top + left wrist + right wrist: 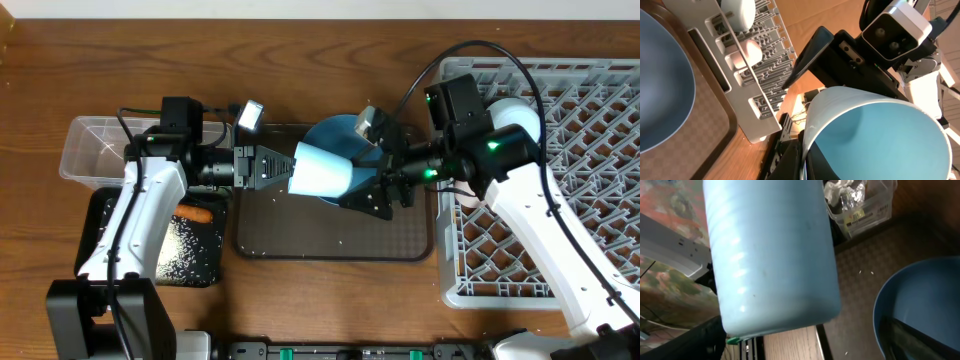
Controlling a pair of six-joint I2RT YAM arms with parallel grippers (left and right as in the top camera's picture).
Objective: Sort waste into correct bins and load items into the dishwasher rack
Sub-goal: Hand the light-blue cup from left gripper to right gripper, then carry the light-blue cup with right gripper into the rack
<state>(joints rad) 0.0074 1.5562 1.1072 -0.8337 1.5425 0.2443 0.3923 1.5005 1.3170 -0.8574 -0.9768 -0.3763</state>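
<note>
Cup [322,172] midair: tray [300,235] below it, plate [340,135] behind it.
Left gripper [290,168] pinches its rim; right gripper [372,170] fingers spread around its base; plate half hidden.

I'm looking at a plain pale blue cup [320,170] showing against a darker blue plate [345,132]. Under them the tray [330,235] is reading brown, with a fine woven grain and a few white specks. Along the table's [300,50] right edge the rack [600,100] is showing grey in an open lattice. Toward the front-left corner I'm seeing a black bin [212,275] speckled with white rice [185,250], plus an orange carrot [197,212]. The table itself is showing warm brown wood grain.
</note>
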